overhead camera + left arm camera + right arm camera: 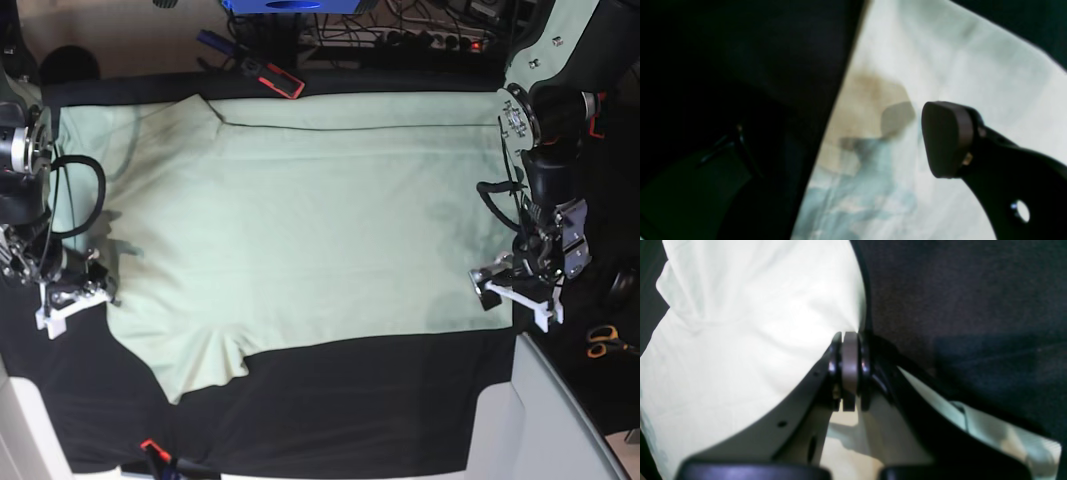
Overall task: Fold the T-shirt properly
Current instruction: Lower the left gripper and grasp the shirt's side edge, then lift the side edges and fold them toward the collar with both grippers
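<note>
Both arms reached down at opposite ends of the T-shirt [300, 220], which lay spread flat on the black-covered bench [350, 410], its long axis running across the base view, sleeves toward that view's left.

The right pincer [850, 370] was clamped tight on a fold of the shirt's edge near the hem end, the cloth bunching around its tips. The left pincer [515, 290] hovered at the opposite edge, jaws spread wide and holding nothing.

Only the left wrist view showed one rounded pad [947, 138] above the fabric and its shadow there. Only the base view showed orange-handled scissors [605, 342] lying beyond the bench.
</note>
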`<state>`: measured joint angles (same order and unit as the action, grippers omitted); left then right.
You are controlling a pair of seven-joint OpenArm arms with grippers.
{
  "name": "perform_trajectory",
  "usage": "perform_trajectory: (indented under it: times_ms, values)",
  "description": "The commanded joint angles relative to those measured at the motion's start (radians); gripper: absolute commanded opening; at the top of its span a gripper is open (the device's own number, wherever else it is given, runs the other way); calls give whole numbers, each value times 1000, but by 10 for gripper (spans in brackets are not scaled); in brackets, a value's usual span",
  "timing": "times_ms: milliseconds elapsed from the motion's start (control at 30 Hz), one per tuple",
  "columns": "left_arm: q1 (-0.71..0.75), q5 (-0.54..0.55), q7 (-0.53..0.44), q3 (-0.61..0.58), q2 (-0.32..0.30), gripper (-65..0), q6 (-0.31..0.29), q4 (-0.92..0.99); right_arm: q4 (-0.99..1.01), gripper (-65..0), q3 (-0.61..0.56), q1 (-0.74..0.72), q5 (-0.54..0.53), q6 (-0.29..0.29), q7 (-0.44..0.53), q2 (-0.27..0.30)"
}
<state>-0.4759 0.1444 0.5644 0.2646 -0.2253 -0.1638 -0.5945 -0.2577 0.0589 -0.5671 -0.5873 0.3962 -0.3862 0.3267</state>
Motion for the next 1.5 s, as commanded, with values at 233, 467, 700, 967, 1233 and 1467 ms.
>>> perform_trajectory:
  times_ms: [233,467,700,967,1233,1467]
  values:
    - [-20,25,15,-106,22,-3,-15,-8,-15,-650,3,-27,-12,13,13,13]
    - [-20,25,15,-101,28,-259,-15,-5,-15,-650,3,-27,-12,13,13,13]
    - [-11,25,13,-101,28,-425,-12,-2,-15,-650,3,-27,-12,13,13,13]
    - [-11,25,13,-101,28,-603,-13,-8,-16,-650,3,-27,-12,13,13,13]
    - [24,22,16,-112,27,-650,-16,-118,-102,-650,3,-3,-13,13,17,13]
    - [130,16,22,-113,33,-650,-16,-308,-179,-650,5,32,-15,13,14,13]
